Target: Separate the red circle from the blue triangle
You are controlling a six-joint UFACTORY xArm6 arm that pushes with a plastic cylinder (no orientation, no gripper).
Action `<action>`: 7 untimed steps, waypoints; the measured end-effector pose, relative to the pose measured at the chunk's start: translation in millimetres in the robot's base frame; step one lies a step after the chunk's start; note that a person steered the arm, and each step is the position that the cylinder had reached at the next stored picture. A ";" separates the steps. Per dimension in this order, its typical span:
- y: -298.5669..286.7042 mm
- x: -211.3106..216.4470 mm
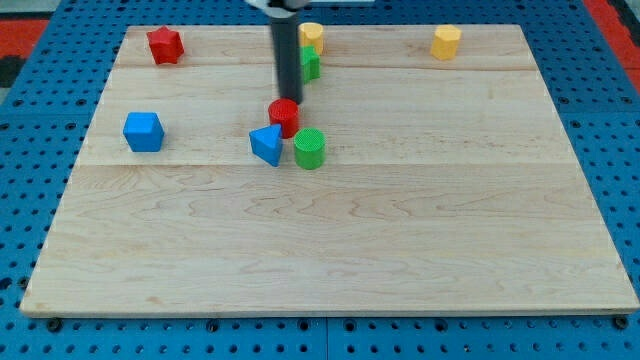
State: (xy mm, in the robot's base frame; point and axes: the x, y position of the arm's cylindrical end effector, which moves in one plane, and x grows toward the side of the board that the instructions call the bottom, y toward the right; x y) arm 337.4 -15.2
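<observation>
My tip (286, 101) is resting at the red circle's (284, 117) far edge; the blue triangle (267, 145) is touching it, near-left; no pincer is showing on this rod.

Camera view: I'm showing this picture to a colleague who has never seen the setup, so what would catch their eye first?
Probably the tight cluster at the board's middle: the red circle block, the blue triangle block and the green cylinder block. The straight dark rod comes down from the view's top, and my tip sits at the red circle's far edge. The remaining blocks lie scattered toward the light wooden board's top and left.
</observation>
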 end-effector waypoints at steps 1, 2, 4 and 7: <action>18.0 -2.7; 13.0 -2.5; -33.5 -18.4; 5.0 60.0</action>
State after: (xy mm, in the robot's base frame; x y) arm 397.4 -10.2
